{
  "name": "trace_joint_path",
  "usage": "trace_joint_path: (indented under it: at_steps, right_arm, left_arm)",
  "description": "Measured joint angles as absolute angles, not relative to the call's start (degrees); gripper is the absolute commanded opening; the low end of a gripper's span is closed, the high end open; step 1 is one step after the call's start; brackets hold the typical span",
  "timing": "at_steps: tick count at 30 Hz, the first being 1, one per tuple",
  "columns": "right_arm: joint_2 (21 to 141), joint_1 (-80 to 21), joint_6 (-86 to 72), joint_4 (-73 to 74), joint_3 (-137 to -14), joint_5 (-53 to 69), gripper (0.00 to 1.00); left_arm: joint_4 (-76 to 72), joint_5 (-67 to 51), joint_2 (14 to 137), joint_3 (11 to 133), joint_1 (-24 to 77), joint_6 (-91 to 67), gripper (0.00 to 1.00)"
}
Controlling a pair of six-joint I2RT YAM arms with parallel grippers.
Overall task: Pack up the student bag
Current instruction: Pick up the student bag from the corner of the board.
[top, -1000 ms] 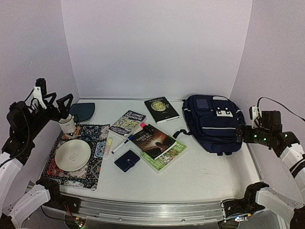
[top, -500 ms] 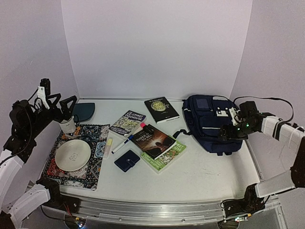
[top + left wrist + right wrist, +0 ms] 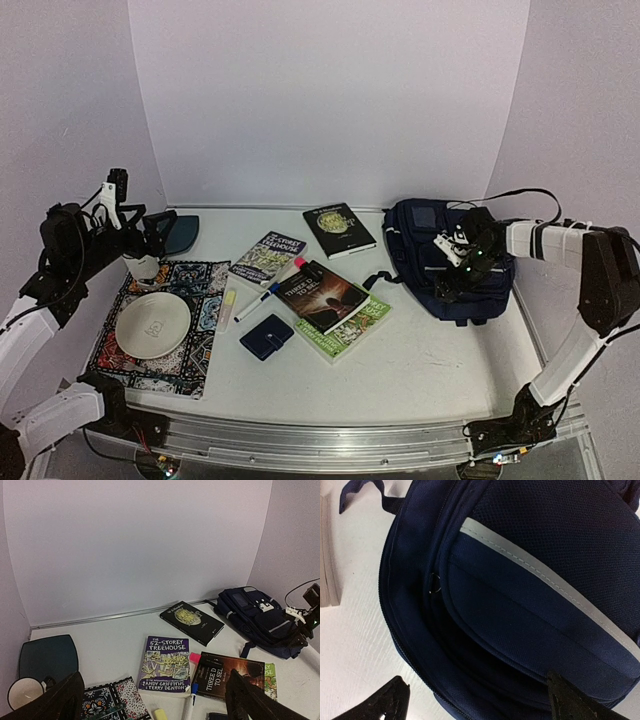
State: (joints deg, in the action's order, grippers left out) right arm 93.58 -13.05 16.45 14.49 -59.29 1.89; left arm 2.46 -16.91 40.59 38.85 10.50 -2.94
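The student bag [image 3: 415, 250] lay flat at the right rear of the tabletop [image 3: 430, 360], with its front pocket facing up. The right pincer [image 3: 477, 695] hung just over a rounded end of the bag. Its two fingers were spread wide and gripped nothing. The left pincer [image 3: 155, 680] was also wide open and empty, raised at the left side near a cup [image 3: 143, 264]. Some books [image 3: 322, 295], a white plate [image 3: 152, 324] and a small navy wallet [image 3: 266, 337] lay in the middle, apart from the bag.

Plate [image 3: 152, 324] on patterned mat [image 3: 205, 300]; mug [image 3: 141, 266] at mat's far corner; wallet [image 3: 266, 336] near stacked books [image 3: 322, 295].
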Motion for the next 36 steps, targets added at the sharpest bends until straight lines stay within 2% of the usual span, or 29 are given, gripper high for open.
trace_joint_path:
  at_steps: [3, 5, 11, 19, 28, 36]
  right_arm:
    - [95.29, -13.23, 18.8, 16.58, -60.78, 1.03, 0.79]
    - [96.79, -13.42, 20.03, 17.49, -61.55, 0.12, 0.65]
    - [100.31, -15.29, 21.79, 18.42, -61.92, -1.86, 0.01]
    - [98.19, -19.51, 19.24, 22.16, -63.73, -4.2, 0.0]
    - [88.58, -23.43, 11.34, 29.68, -70.35, -6.94, 0.0]
    - [81.58, -30.68, -1.31, 37.03, -70.98, -6.8, 0.0]
  left_arm:
    - [2.49, -17.98, 42.7, 38.85, 10.5, -2.9, 0.99]
    - [2.5, -18.8, 43.94, 38.85, 10.5, -2.77, 1.0]
    - [2.5, -20.69, 45.08, 38.85, 10.5, -1.53, 0.99]
    - [2.48, -22.58, 44.85, 38.85, 10.5, -1.49, 0.99]
    - [2.39, -23.87, 43.44, 39.34, 10.5, -5.05, 0.99]
    - [1.84, -27.54, 52.15, 42.38, 11.44, -15.28, 0.98]
